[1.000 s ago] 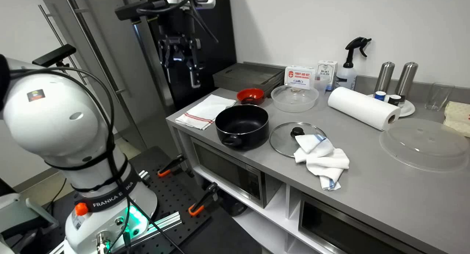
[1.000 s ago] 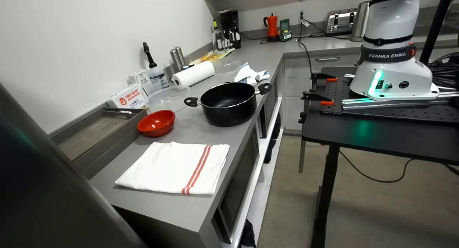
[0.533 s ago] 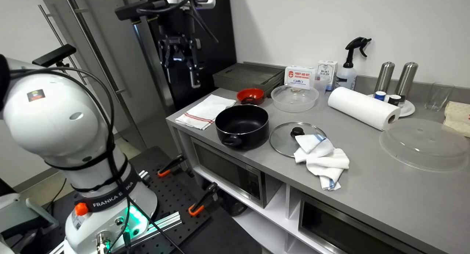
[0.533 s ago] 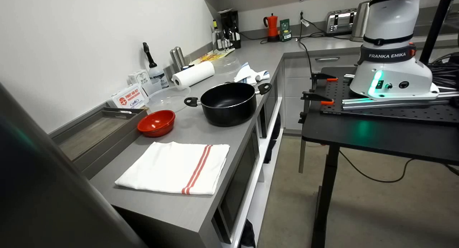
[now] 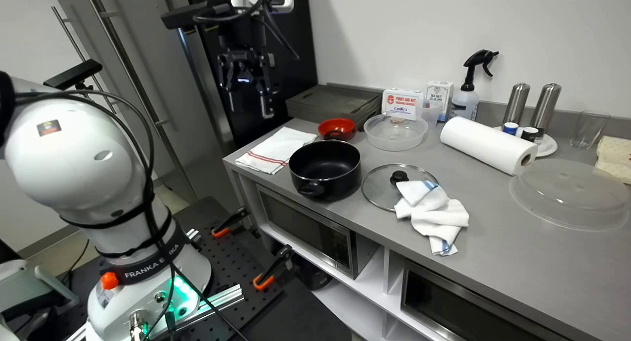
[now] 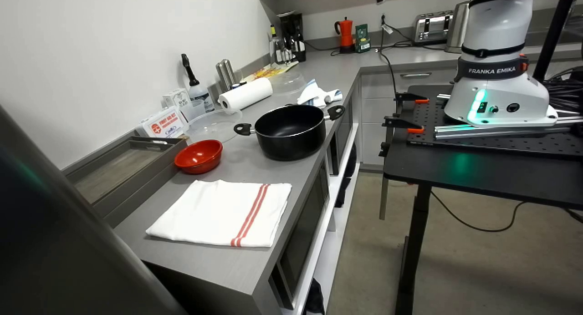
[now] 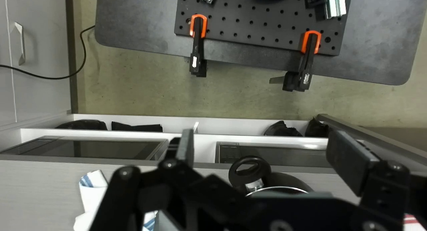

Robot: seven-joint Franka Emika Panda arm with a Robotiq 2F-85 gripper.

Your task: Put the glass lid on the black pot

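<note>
The glass lid point(image 5: 379, 188) lies flat on the counter with its black knob up, beside the black pot. A crumpled white towel covers part of its rim. Behind the pot in an exterior view, the lid is hidden. The black pot point(image 5: 325, 171) stands upright and uncovered; it also shows in an exterior view point(image 6: 291, 135). In the wrist view, one handle and part of the black pot's rim point(image 7: 288, 181) show between and below the fingers. My gripper point(image 5: 250, 105) is open and empty, high in the air near the counter's front edge; its fingers are spread wide in the wrist view point(image 7: 265, 154).
The crumpled towel point(image 5: 434, 210) lies against the lid. A red dish point(image 5: 336, 128), a clear bowl-like dish point(image 5: 396, 132) and a folded towel point(image 5: 276, 149) surround the pot. A paper roll point(image 5: 485, 144) and large clear disc point(image 5: 567, 195) lie farther along. A tall dark cabinet point(image 5: 291, 50) stands behind the gripper.
In an exterior view, my gripper has shifted slightly right and a little down over the last half second. It stays open. The lid, pot and other objects have not moved.
</note>
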